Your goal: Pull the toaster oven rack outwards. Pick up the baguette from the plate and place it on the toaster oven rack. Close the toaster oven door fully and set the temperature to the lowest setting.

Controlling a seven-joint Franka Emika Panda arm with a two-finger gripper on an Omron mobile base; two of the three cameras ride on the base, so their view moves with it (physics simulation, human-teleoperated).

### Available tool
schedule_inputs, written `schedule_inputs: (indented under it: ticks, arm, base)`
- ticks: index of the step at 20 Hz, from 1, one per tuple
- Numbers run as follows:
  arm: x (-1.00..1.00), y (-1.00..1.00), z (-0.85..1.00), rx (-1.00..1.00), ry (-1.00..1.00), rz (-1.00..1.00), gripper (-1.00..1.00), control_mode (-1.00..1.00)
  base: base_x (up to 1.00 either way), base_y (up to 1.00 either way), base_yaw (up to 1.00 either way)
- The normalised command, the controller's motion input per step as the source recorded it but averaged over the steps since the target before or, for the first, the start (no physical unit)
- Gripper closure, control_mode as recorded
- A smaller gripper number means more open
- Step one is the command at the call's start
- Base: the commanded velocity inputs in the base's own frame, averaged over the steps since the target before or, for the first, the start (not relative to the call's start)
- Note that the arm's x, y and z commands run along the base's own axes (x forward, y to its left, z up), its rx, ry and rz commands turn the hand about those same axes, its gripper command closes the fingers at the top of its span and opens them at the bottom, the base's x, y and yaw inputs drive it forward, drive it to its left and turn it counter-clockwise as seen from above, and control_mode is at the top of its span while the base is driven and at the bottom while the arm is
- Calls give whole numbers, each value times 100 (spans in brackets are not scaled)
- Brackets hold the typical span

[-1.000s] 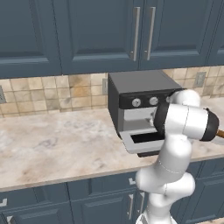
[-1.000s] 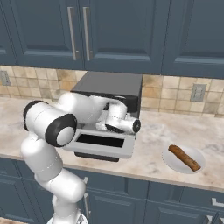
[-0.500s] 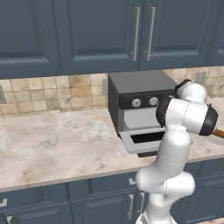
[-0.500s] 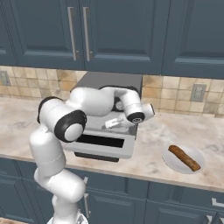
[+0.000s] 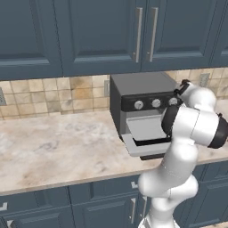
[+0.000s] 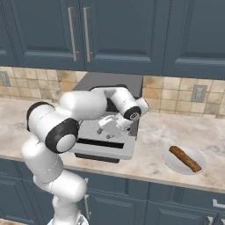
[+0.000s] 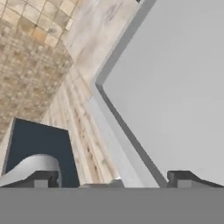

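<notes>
Gripper (image 6: 110,128) hangs over the pulled-out toaster oven rack (image 5: 147,128), fingers spread, grasping nothing. Baguette (image 6: 185,158) lies across the plate (image 6: 172,161), near the counter's front edge. Likely light, stiff, crusty; grasp mid-length, across its width.

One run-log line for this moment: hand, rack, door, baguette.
hand: open, empty, over rack | light grey flat rack: pulled out | grey oven door: down | golden-brown baguette: on round pale plate
</notes>
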Motion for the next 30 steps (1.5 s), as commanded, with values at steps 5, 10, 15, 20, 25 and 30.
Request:
schedule_inputs:
  ticks: [5,10,15,20,25,30]
  arm:
    - [-100,0,-86,-37,27,-34,-100,-100]
    - [-73,-74,50,1,-11,-19,-100,-100]
    - [-17,-88,66,7,-15,-6,-100,-100]
    - [0,-63,57,3,-3,-1,-100,-100]
    - [0,-33,34,-14,2,-6,-100,-100]
    - [-2,-2,-7,-42,30,-15,-100,-100]
  base:
    - [0,0,0]
    - [0,0,0]
    - [0,0,0]
    - [0,0,0]
    - [0,0,0]
    - [0,0,0]
